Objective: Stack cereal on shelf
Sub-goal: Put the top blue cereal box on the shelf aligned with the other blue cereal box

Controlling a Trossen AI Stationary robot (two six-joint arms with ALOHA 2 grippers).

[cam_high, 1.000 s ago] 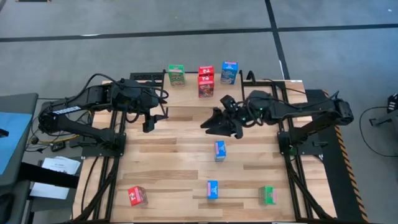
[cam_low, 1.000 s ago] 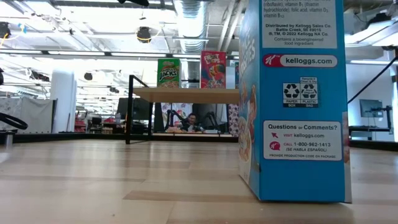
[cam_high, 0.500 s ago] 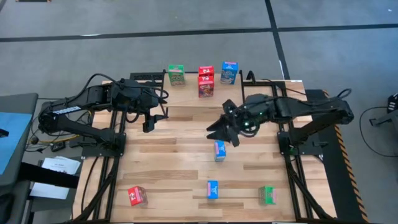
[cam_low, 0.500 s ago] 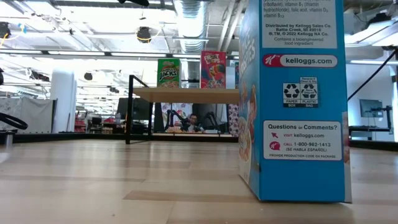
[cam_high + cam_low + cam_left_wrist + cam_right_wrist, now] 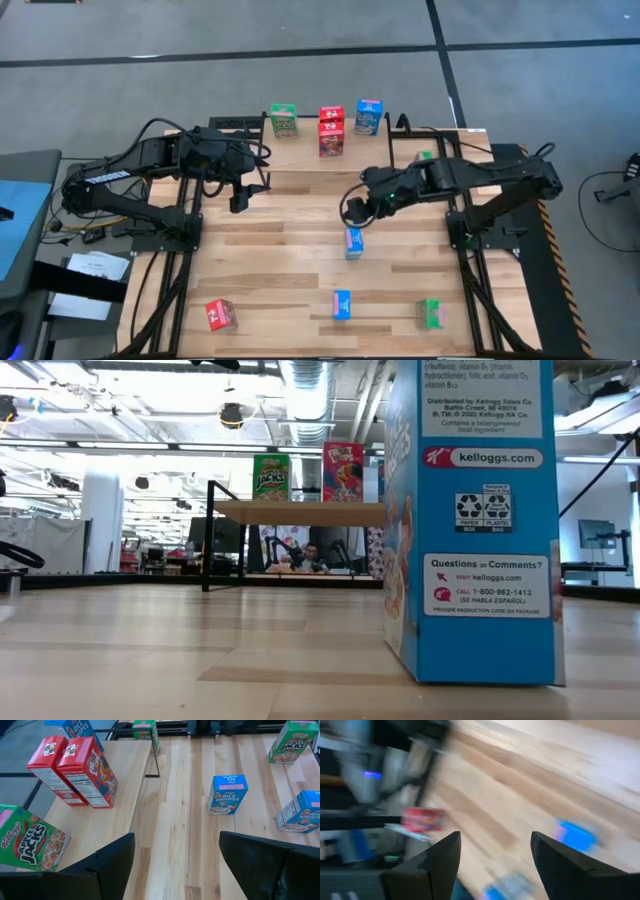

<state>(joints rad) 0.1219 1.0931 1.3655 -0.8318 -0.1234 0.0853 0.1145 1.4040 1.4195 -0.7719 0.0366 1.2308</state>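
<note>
The shelf (image 5: 303,143) stands at the table's far edge. On its top stand a green cereal box (image 5: 283,120), two red ones (image 5: 331,128) and a blue one (image 5: 368,117). Four more boxes stand on the table: blue (image 5: 353,242), blue (image 5: 342,305), red (image 5: 220,315) and green (image 5: 430,313). My right gripper (image 5: 353,212) hovers open just beyond the middle blue box (image 5: 576,835), nothing between its fingers. My left gripper (image 5: 238,200) waits open near the shelf's left end (image 5: 120,805).
Another green box (image 5: 424,156) shows beside the shelf, behind my right arm. In the low view a blue box (image 5: 470,520) fills the foreground at right, and the shelf (image 5: 300,512) stands behind it. Bare tabletop (image 5: 270,260) lies left of centre.
My right gripper has rolled and tipped from near level to slanting downward, and has edged toward the near edge and the middle blue box. Its fingers stay open. No box has moved.
</note>
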